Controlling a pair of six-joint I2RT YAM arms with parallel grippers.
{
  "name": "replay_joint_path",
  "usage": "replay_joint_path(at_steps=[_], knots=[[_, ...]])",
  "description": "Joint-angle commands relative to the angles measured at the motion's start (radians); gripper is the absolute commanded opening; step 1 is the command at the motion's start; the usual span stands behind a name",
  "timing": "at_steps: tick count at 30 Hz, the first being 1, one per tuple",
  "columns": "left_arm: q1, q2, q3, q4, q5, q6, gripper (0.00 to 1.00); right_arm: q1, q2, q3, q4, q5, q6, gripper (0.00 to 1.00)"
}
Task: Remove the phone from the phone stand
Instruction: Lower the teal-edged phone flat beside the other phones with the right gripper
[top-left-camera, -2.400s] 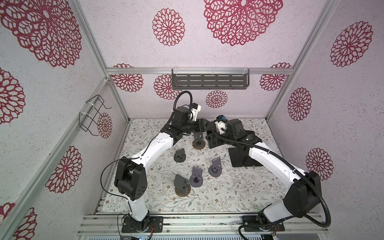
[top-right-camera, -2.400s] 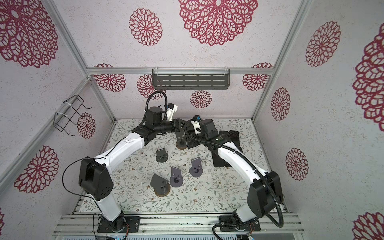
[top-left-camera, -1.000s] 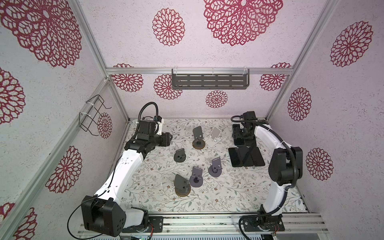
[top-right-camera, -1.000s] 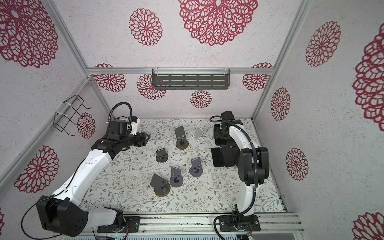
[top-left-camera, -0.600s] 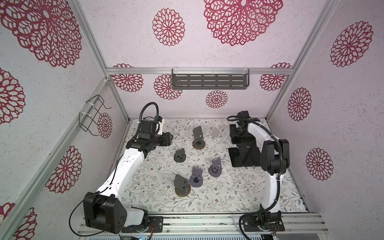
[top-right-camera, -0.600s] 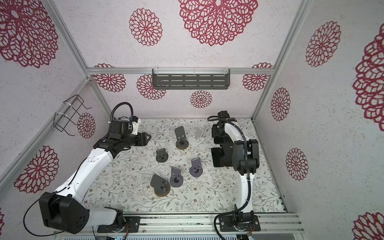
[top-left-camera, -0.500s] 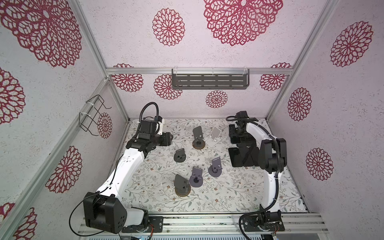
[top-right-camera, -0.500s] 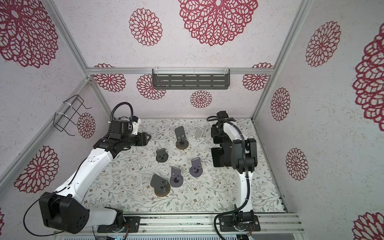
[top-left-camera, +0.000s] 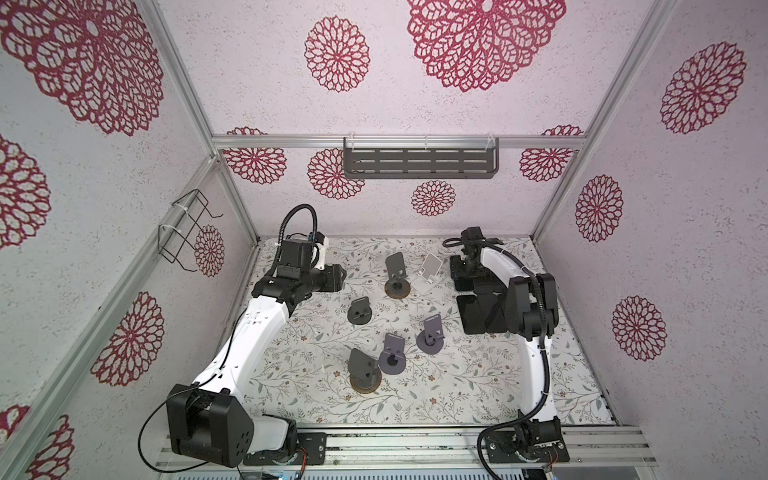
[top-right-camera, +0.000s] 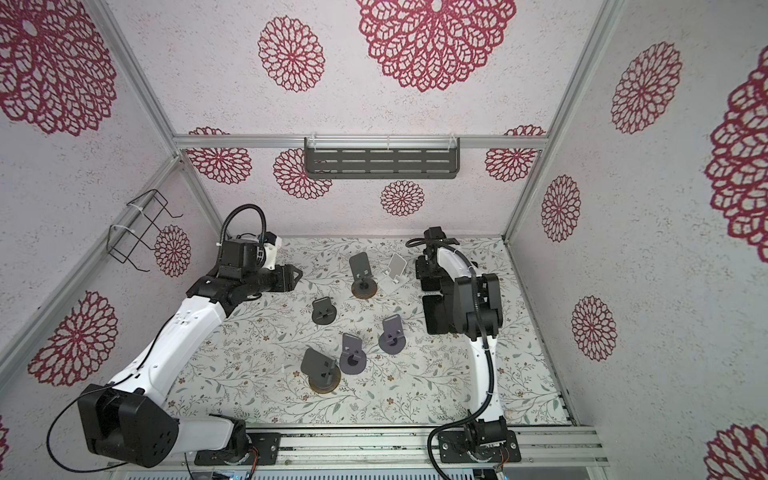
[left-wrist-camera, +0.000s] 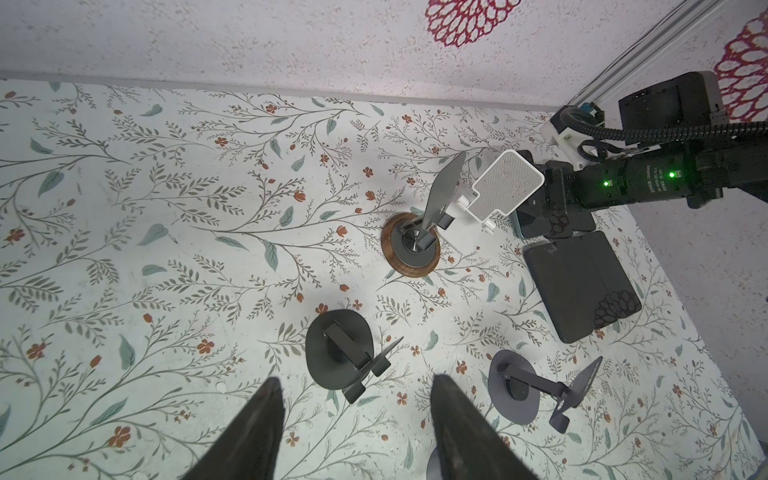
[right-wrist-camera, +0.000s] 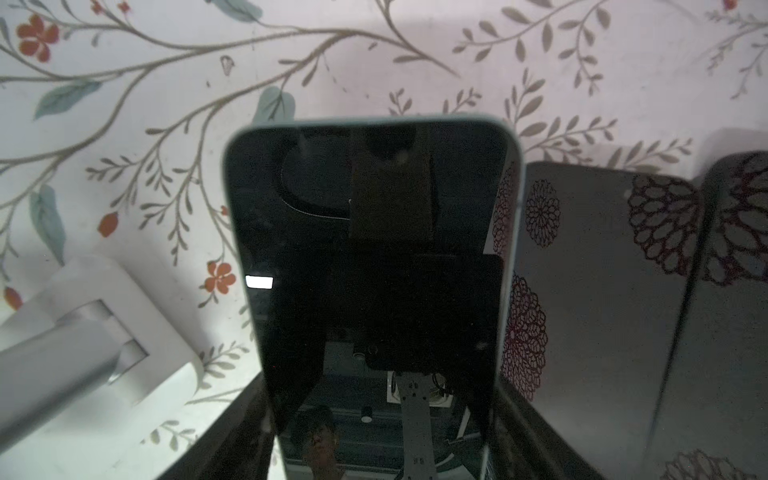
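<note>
phone (right-wrist-camera: 374, 270) is off the white stand (left-wrist-camera: 505, 187), clamped edgewise in right tool (left-wrist-camera: 536, 224), low over bench (left-wrist-camera: 166, 208) beside other phones (left-wrist-camera: 582, 286). left tool (left-wrist-camera: 356, 378) spread, empty. step, judged: set-down. next: lower flat, release, back away clear.

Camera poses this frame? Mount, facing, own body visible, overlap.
Both top views: high above the arm bases, tilted down over the table; left arm and right arm show whole.
Left wrist: on the left arm, facing across the table at the dark stands; own jaws, apart, in frame.
Right wrist: on the right arm, close over the phone; own jaws flank it.
Shared: white stand in every view.
</note>
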Motion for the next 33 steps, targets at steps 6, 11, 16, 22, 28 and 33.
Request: replay_joint_path(at_steps=[6, 11, 16, 22, 28, 33], knots=[[0.008, 0.0, 0.005, 0.02, 0.005, -0.001, 0.61, 0.001, -0.044, -0.065, 0.038, 0.032, 0.048, 0.0], [0.009, -0.003, 0.006, 0.019, 0.011, 0.003, 0.61, 0.001, -0.063, -0.108, 0.059, 0.048, 0.066, 0.05], [0.009, -0.006, 0.007, 0.017, 0.01, 0.004, 0.61, 0.004, -0.097, -0.147, 0.071, 0.062, 0.083, 0.13], [0.009, -0.008, 0.007, 0.016, 0.01, 0.005, 0.62, 0.005, -0.129, -0.16, 0.081, 0.058, 0.083, 0.36], [0.008, -0.008, 0.008, 0.013, 0.009, 0.008, 0.62, 0.005, -0.129, -0.156, 0.077, 0.052, 0.083, 0.47], [0.01, -0.009, 0.009, 0.013, 0.01, 0.01, 0.62, 0.005, -0.128, -0.156, 0.075, 0.046, 0.083, 0.54]])
